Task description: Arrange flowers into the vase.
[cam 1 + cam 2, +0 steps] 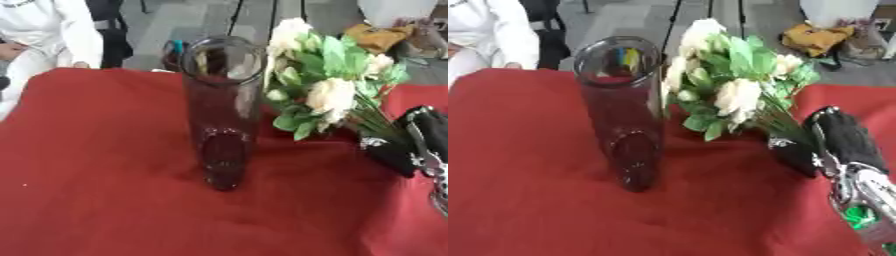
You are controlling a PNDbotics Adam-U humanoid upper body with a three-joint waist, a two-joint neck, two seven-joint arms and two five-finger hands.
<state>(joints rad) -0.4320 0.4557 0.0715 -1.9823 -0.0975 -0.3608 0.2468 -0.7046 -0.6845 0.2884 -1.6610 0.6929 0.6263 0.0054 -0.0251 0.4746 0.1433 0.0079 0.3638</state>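
The tall glass vase (223,110) stands upright mid-table on the red cloth (96,175), its mouth open and unobstructed from above. At three o'clock of it the bouquet (728,85), held by the right hand (833,140), crowds the space just beside the rim. From six round to nine o'clock the cloth lies bare, giving open passage.

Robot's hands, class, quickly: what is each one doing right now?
Right hand: closed round the stems of the bunch of white flowers with green leaves, beside the tall clear glass vase.
Left hand: not in view.
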